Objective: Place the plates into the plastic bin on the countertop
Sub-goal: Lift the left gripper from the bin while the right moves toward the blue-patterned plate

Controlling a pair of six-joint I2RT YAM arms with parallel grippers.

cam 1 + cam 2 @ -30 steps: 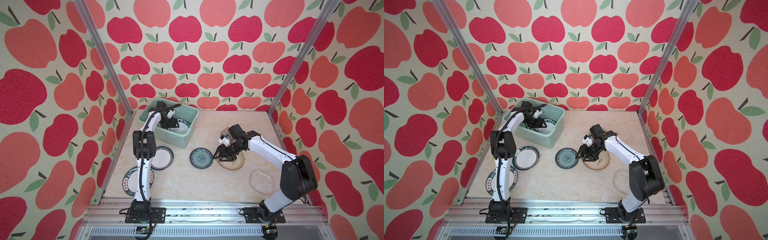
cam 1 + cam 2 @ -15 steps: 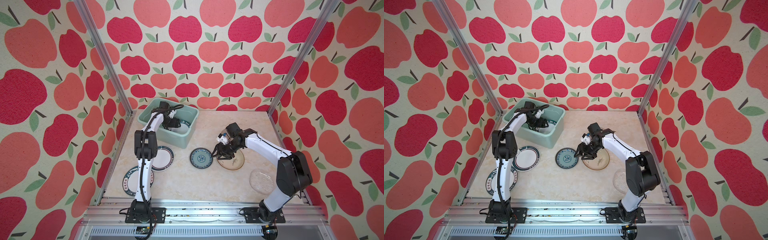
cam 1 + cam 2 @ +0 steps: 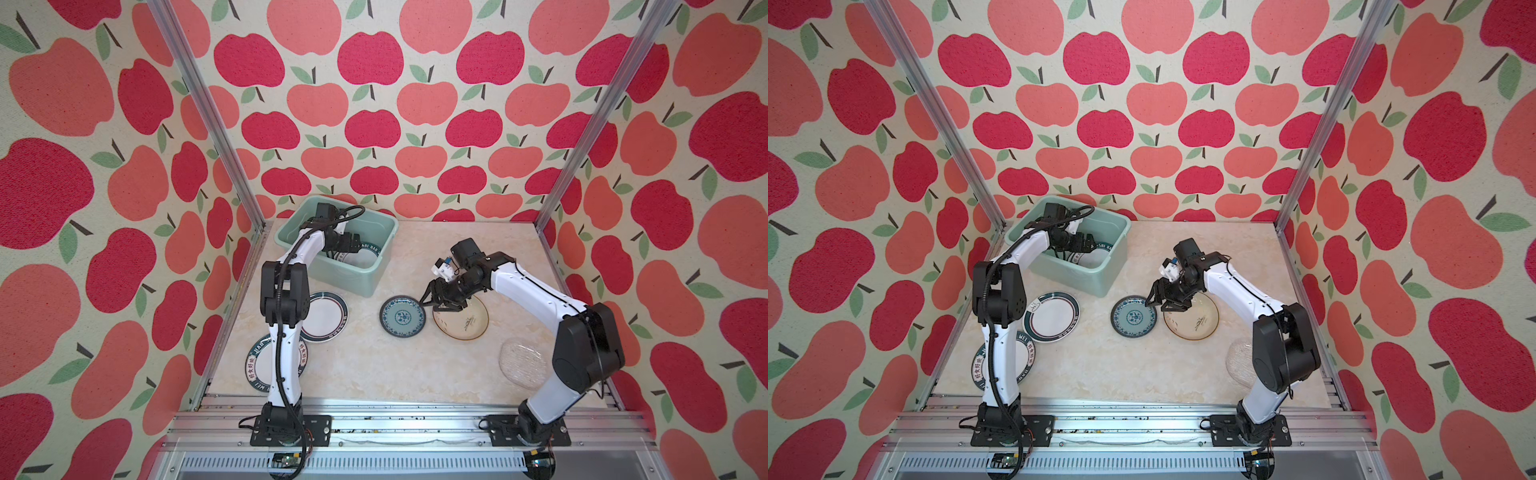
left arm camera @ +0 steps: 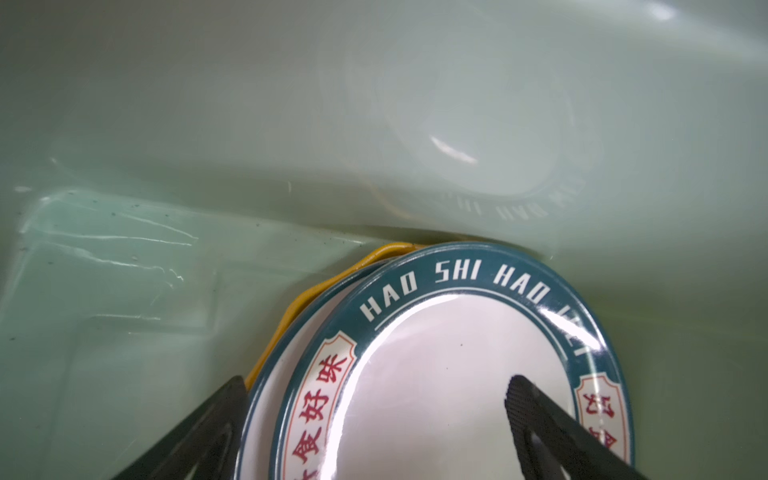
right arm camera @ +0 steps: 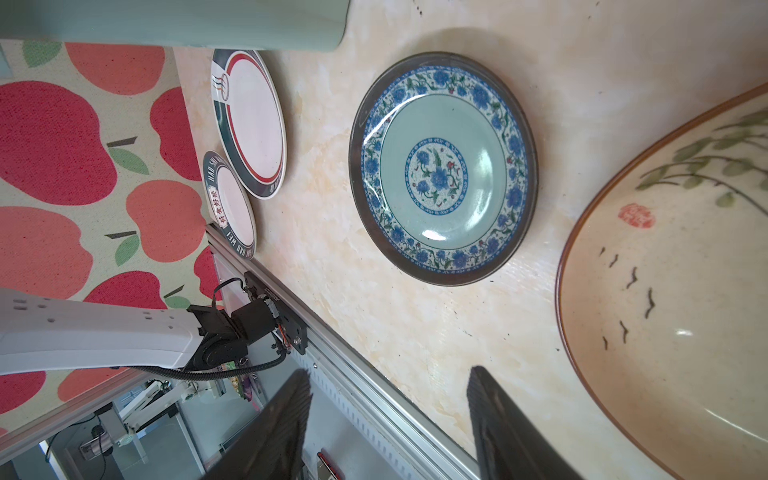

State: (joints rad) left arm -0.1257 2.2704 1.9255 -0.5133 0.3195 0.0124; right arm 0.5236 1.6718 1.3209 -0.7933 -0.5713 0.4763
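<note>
Apple-patterned wallpaper (image 3: 374,104), red and coral fruit with green leaves, covers three walls. Two aluminium posts (image 3: 208,112) stand in the back corners. A slotted grey cable duct (image 3: 395,462) runs along the front

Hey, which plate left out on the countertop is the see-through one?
The clear glass plate at the near right corner of the countertop: the marble pattern shows through it. Four others are opaque with printed rims or drawings.

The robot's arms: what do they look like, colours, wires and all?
The left arm and right arm have smooth white shells between chunky black joints. A black ribbed cable runs along the left one. The left gripper and right gripper each have two black, textured, wedge-shaped fingers.
</note>
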